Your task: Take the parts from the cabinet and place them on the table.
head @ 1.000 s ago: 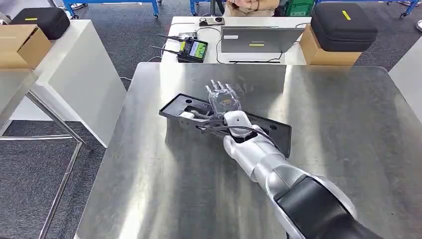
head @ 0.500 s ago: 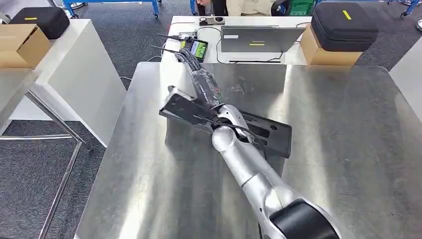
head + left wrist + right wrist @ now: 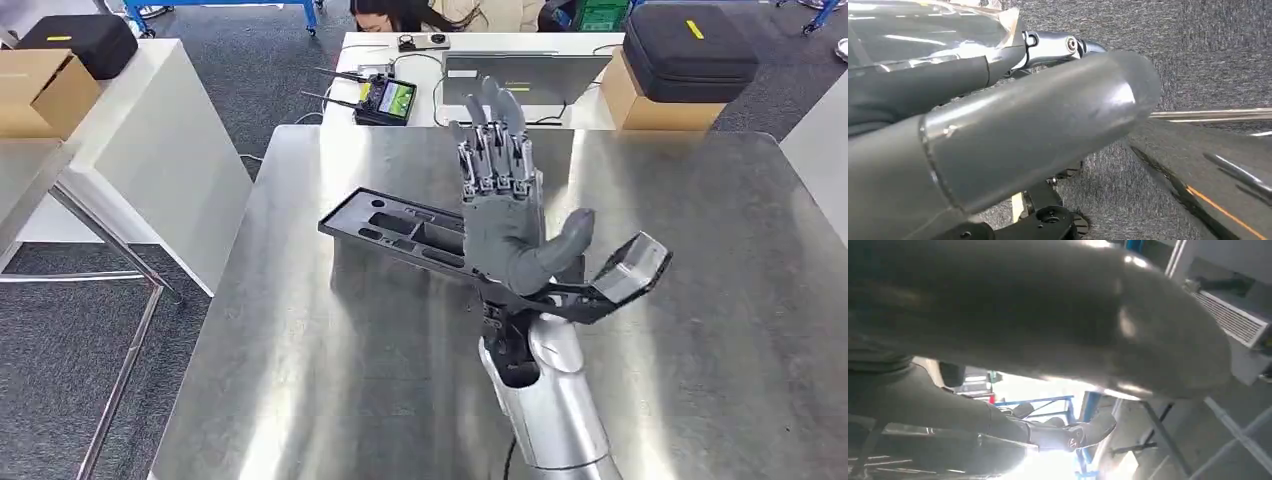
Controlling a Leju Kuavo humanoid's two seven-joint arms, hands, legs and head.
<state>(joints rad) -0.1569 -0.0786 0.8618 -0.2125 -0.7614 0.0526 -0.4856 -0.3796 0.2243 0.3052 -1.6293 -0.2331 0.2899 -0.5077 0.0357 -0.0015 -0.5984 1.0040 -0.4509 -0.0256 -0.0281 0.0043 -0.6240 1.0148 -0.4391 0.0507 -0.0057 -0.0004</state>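
Observation:
A long black moulded part with several recesses lies flat across the middle of the steel table. My right hand is raised above the part's right half with its palm turned toward the head camera, fingers straight and spread, thumb out to the side, holding nothing. It hides the right end of the part. The right wrist view, looking upward into the room, has that hand's thumb close up and blurred. My left hand hangs over grey carpet with its thumb and a finger extended and nothing between them.
Beyond the steel table stands a white table with a laptop, a controller with antennas and a black case on a cardboard box; a person sits behind it. A white cabinet stands at left.
My right hand has lifted off the black part and turned palm up toward the camera. The part stays where it was on the table.

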